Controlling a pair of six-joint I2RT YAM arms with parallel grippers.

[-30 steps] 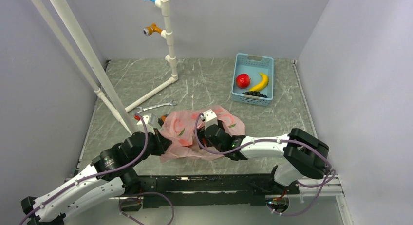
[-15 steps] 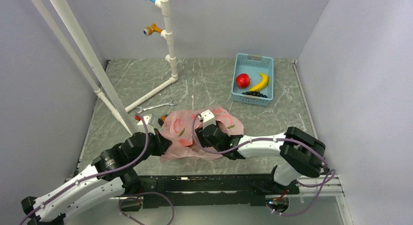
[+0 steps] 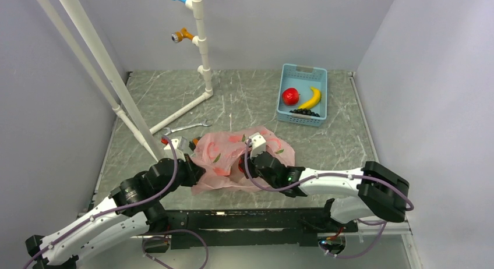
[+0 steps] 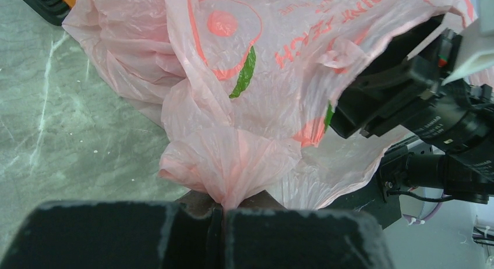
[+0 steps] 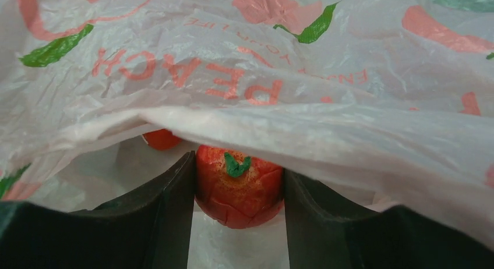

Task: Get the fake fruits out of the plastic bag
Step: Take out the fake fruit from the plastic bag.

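The pink plastic bag (image 3: 224, 158) lies crumpled on the table between my two arms. At its left end, my left gripper (image 3: 201, 174) is shut on a bunched fold of the bag (image 4: 233, 164), and the film rises straight out of the closed left gripper (image 4: 223, 213). My right gripper (image 3: 247, 164) reaches into the bag's mouth under the top layer of the bag (image 5: 291, 112). Seen from the right wrist, my right gripper (image 5: 237, 164) holds a red fake fruit (image 5: 239, 190) with a green stem, one finger against each side. A second red fruit (image 5: 161, 139) lies deeper inside.
A blue basket (image 3: 285, 114) at the back right holds a red fruit (image 3: 290, 96), a yellow banana (image 3: 313, 98) and black grapes (image 3: 305, 112). A wrench (image 3: 186, 128) lies behind the bag. A white pipe frame (image 3: 198, 48) stands at the back left.
My right gripper moved a little to the right in the bag's mouth and its fingers closed in on the red fruit, while that arm's elbow swung right. The left arm kept still with its hold on the bag.
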